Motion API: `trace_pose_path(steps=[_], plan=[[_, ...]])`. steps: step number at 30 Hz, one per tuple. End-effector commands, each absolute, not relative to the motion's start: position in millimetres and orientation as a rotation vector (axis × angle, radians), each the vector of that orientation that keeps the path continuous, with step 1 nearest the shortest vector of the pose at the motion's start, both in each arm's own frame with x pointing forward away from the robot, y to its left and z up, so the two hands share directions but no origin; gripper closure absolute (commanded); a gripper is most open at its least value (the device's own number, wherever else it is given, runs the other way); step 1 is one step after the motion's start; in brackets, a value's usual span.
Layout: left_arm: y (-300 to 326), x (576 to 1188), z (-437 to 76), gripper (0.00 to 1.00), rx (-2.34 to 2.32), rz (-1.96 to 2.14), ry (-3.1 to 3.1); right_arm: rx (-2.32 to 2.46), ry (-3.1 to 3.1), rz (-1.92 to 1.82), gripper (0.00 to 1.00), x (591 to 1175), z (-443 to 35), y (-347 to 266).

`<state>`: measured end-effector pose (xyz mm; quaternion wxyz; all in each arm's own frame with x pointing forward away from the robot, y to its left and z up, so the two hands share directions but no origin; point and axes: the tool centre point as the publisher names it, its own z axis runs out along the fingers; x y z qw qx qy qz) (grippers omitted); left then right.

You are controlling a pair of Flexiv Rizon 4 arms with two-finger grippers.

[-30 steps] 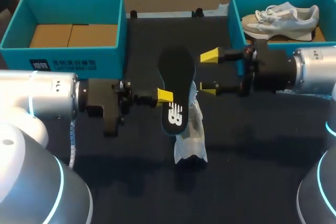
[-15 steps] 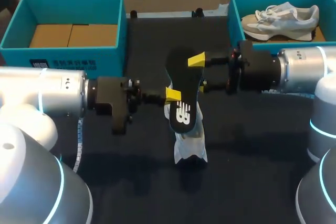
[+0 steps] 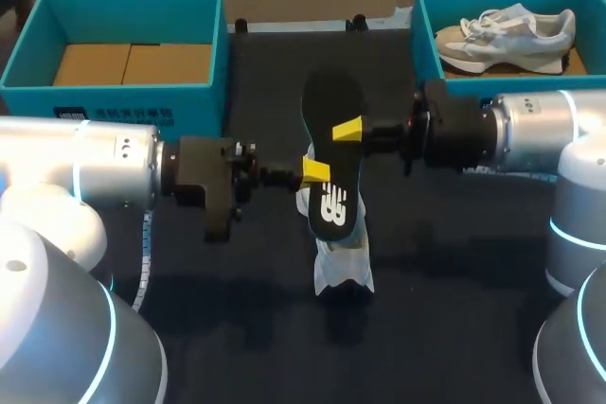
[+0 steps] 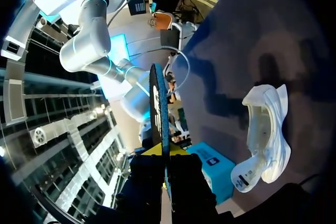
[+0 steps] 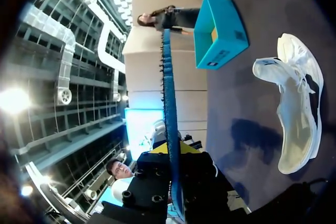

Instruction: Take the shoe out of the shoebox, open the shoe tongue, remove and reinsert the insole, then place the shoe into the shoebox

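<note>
**Insole up in the air, shoe right under it: lining up the reinsert**

Insole (image 3: 329, 106) is off the table (image 3: 454, 262), pinched from both sides. My left claw (image 3: 317, 170) is clenched on its left edge about halfway down. My right claw (image 3: 347, 128) looks clamped on the right edge a bit further toward the far end. In both wrist views the insole shows edge-on, running straight out between the fingers, so I'm calling both claws shut on it.

The bit that matters is that the shoe (image 3: 343, 257) lies on the table right below the logo end, on the side nearest me. The insole's long axis runs near-to-far. The wide forefoot end points away toward the boxes, and the logo end points back at me and tips down toward the shoe. The shoe's long axis runs roughly the same way, so I'd guess not much twisting is needed, mostly down and in.

My left claw is the lower one and closer to the shoe. I can't tell the shoe's toe from its heel for sure, which is a bit annoying. The empty box (image 3: 114, 106) sits well off to my left.
</note>
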<state>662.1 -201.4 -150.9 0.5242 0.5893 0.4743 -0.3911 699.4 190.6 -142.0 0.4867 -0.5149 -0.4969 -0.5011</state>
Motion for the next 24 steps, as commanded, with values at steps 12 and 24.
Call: trace_pose_path(steps=[12,24], plan=[[-169.1,663.9,-158.3,0.0,1.438,-0.91,1.222,-1.277,-1.187,-1.204,1.0,704.1,-158.4,185.1],[-142.8,677.3,-159.7,0.0,1.498,-0.867,1.347,-1.287,-1.165,-1.206,1.0,704.4,-166.3,184.9]])
